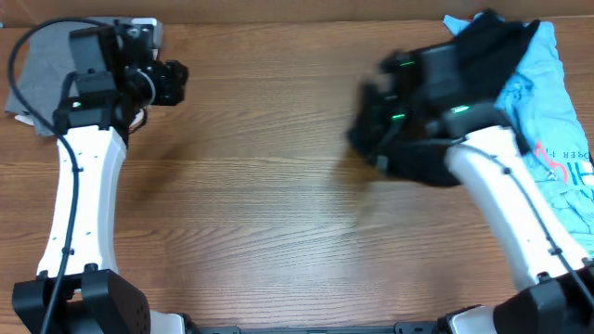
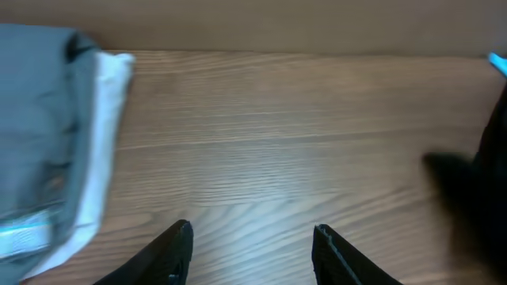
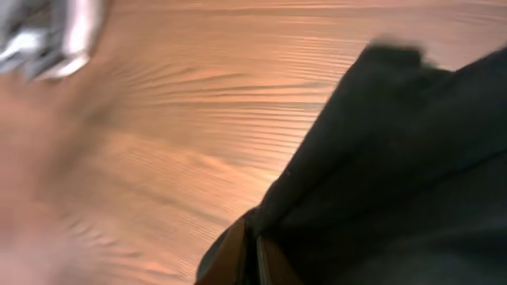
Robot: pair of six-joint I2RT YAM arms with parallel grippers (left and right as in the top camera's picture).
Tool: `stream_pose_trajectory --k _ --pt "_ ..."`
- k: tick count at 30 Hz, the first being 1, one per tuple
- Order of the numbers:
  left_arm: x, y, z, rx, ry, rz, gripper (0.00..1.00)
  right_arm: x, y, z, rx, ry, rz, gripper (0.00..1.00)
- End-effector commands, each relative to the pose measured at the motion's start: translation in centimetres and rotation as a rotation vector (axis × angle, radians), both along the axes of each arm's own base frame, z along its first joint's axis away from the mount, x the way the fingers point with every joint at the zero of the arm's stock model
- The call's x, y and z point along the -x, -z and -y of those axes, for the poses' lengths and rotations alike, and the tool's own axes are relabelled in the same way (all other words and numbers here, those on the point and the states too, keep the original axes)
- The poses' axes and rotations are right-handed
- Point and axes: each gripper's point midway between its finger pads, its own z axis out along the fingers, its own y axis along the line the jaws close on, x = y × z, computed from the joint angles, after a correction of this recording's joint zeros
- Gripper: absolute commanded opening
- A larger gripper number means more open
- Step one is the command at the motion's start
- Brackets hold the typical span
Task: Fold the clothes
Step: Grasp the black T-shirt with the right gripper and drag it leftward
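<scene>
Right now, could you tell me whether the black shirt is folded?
Not folded: the black shirt is bunched in the shut right end effector.

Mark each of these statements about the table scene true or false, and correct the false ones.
1. The right gripper is shut on the black T-shirt. True.
2. A folded grey garment lies at the far left, near the left gripper. True.
3. The left gripper holds the grey garment. False: its jaws stand apart above the table, with nothing between them.
4. The black T-shirt lies spread flat at the centre. False: it is bunched at the right gripper, on the right side.
5. A light-blue garment lies at the far right, beside the right arm. True.
</scene>
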Motion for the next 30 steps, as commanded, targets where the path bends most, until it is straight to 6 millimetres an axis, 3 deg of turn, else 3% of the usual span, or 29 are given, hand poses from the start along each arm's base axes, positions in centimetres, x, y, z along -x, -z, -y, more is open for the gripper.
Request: stream_pose_trajectory --k 1,3,9,17,21,23,25,26,30 --pt "-0.2 -1.8 -3.0 -0.022 -0.084 0.038 0.53 1.8 0.4 -6.2 -0.004 -0.082 0.011 0.04" --pt "0.0 -1.6 -4.1 -0.022 -0.109 0.029 0.54 3.0 1.6 -9.3 0.015 -0.15 0.017 0.04" --pt "0.5 -1.2 -5.3 -0.019 -0.136 0.007 0.56 6.3 5.2 -15.4 -0.005 -0.265 -0.06 0.04" --pt "0.6 -1.2 -5.3 -0.018 -0.136 0.006 0.58 9.7 5.1 -18.9 -0.053 -0.387 -0.078 0.04" --pt "0.7 -0.9 -4.7 -0.014 -0.119 -0.007 0.63 9.9 3.6 -17.7 -0.069 -0.386 -0.086 0.11" --pt "0.8 -0.8 -4.3 -0.013 -0.108 -0.015 0.66 9.4 1.8 -16.1 -0.082 -0.366 -0.068 0.26" --pt "0.9 -0.6 -3.5 -0.027 -0.078 -0.022 0.68 9.0 0.0 -14.2 -0.09 -0.342 -0.048 0.5" --pt "0.9 -0.3 -2.6 -0.035 -0.052 -0.03 0.69 8.5 -1.7 -12.0 -0.099 -0.299 -0.029 0.68" --pt "0.6 0.7 -0.3 -0.031 0.001 -0.057 0.71 6.9 -4.4 -7.5 -0.108 -0.201 0.018 0.78"
